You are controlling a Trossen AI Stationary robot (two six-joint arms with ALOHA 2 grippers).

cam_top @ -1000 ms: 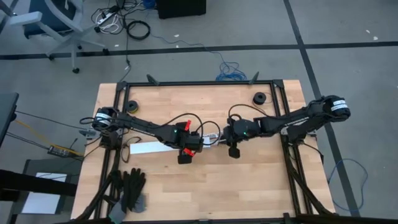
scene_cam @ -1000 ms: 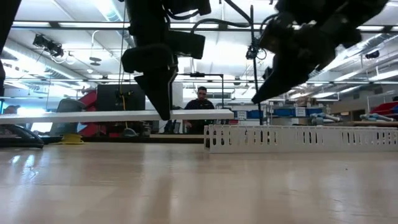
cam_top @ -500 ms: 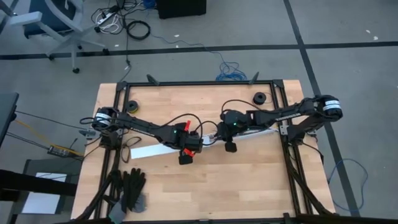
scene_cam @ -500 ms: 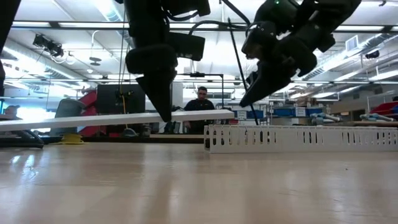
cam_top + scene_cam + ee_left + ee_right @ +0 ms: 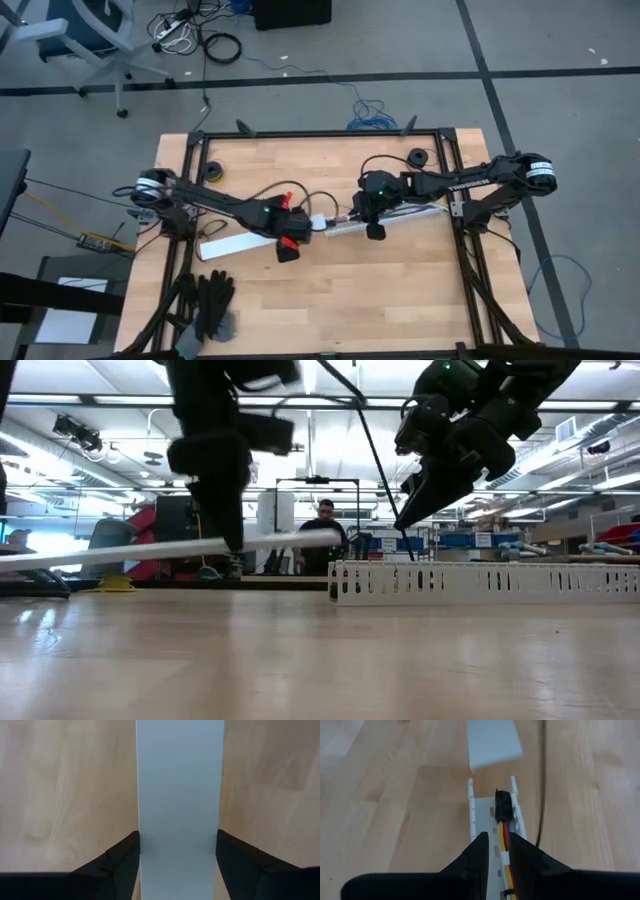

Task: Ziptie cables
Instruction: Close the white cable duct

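Observation:
A long flat white strip (image 5: 235,243) hangs above the table's left half, its left end tipped a little lower (image 5: 100,552), with my left gripper (image 5: 289,240) shut on it. To its right, a white slotted channel (image 5: 410,213) lies on the table. In it lie the cables (image 5: 504,832), yellow, red and white, ending in a small dark plug (image 5: 502,805). My right gripper (image 5: 374,228) hovers above the channel's left part, its fingers (image 5: 481,851) almost together and clear of the channel (image 5: 480,582). My left gripper (image 5: 177,837) pinches the white strip across its width, one finger on each long edge (image 5: 140,845), toward the strip's right end. The fingers come from above, pointing steeply down, and lie across the strip. The strip is lifted clear of the table, nearly level.
Black gloves (image 5: 210,300) lie at the near left corner. Small black round parts sit near the far edge (image 5: 417,157) and far left (image 5: 210,172). A thin black cord (image 5: 542,780) runs beside the channel. A person (image 5: 325,520) sits beyond the table.
My left gripper has carried the white strip toward the table's left edge, drawing its right end away from the channel and leaving more of the channel uncovered. My right gripper has moved a little toward the far edge and now stands over the channel's left part.

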